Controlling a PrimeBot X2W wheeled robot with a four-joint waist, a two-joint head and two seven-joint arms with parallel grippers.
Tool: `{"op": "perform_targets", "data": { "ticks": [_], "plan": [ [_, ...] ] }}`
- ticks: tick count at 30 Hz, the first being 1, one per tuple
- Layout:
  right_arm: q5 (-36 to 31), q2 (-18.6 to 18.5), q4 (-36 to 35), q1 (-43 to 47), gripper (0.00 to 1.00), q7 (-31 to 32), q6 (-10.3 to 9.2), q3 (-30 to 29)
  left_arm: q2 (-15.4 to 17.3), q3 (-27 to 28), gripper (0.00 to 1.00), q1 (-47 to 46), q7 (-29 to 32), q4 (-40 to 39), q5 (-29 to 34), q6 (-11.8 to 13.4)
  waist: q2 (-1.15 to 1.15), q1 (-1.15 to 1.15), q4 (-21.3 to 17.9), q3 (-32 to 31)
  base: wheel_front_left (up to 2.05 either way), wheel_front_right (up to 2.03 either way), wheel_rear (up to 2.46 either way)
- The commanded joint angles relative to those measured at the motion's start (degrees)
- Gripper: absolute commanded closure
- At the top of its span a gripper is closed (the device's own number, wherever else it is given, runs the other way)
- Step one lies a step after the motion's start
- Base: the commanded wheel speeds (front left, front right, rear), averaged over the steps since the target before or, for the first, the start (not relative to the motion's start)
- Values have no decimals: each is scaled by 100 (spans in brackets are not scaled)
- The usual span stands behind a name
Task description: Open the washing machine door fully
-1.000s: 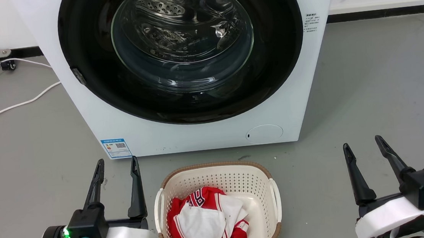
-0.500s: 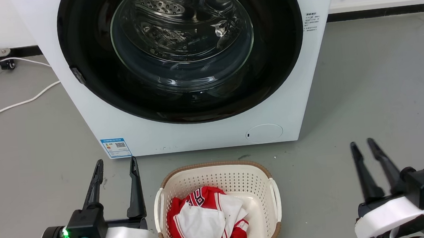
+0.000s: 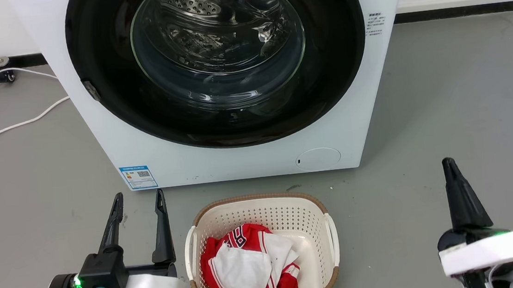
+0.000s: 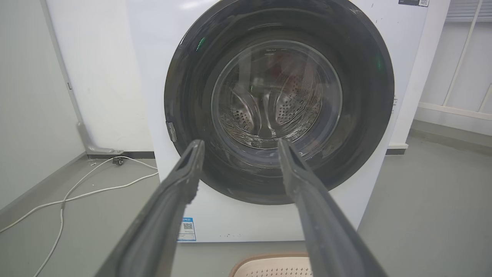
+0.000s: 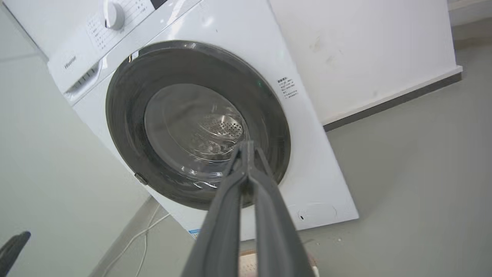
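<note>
1. The left gripper (image 3: 139, 196) hovers low at the left, fingers spread apart and empty; the right gripper (image 3: 447, 164), low at the right, has its fingers pressed together on nothing.
2. Between them a cream basket (image 3: 252, 199) sits on the grey floor (image 3: 443, 100) — red and white clothes (image 3: 248, 265) inside.
3. Beyond the basket, the washing machine door (image 3: 333, 63) lies closed against the white washing machine (image 3: 239, 164) — well apart from both grippers.
</note>
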Motion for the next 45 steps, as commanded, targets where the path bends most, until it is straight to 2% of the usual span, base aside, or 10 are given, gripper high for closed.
{"op": "perform_targets", "data": {
  "ticks": [1,6,9,12,16,21,26,33,37,45],
  "plan": [
    [410,22,18,-183,100,-95,-2,34,-7,1,0,-10,-15,-18,-37,11,0,0,-5,13,0,0,0],
    [2240,18,151,-544,100,-115,-2,42,-7,-3,0,-71,-15,-45,-70,47,0,0,-24,94,0,0,0],
    [2968,16,293,-929,100,-43,-1,-78,-7,-2,0,-138,-15,-74,-95,61,0,0,-40,188,0,0,0],
    [3324,16,392,-1229,100,22,-1,-217,-7,-20,0,-197,-15,-99,-99,74,0,0,-31,276,0,0,0],
    [4116,15,490,-1869,100,257,-1,-521,-6,-70,0,-357,-15,-141,-111,102,0,0,19,491,0,0,0],
    [4526,-56,807,-2773,100,694,-1,-996,-6,-118,0,-590,-14,-212,-122,152,0,0,64,789,0,0,0],
    [4753,-302,1661,-3838,100,1182,-1,-1358,-6,-200,0,-786,-15,-243,-130,186,0,0,114,1022,0,0,0],
    [4629,-783,3251,-5439,100,1838,-1,-1559,-7,-296,0,-981,-14,-280,-133,202,0,0,249,1286,0,0,0],
    [4421,-1034,4080,-6281,100,2304,-1,-1462,-8,-367,0,-1062,-14,-299,-107,178,0,0,308,1445,0,0,0],
    [3754,-1173,5332,-7569,100,3152,-1,-959,-6,-464,0,-1275,-14,-363,-99,192,0,0,373,1787,0,0,0]
  ]
}}
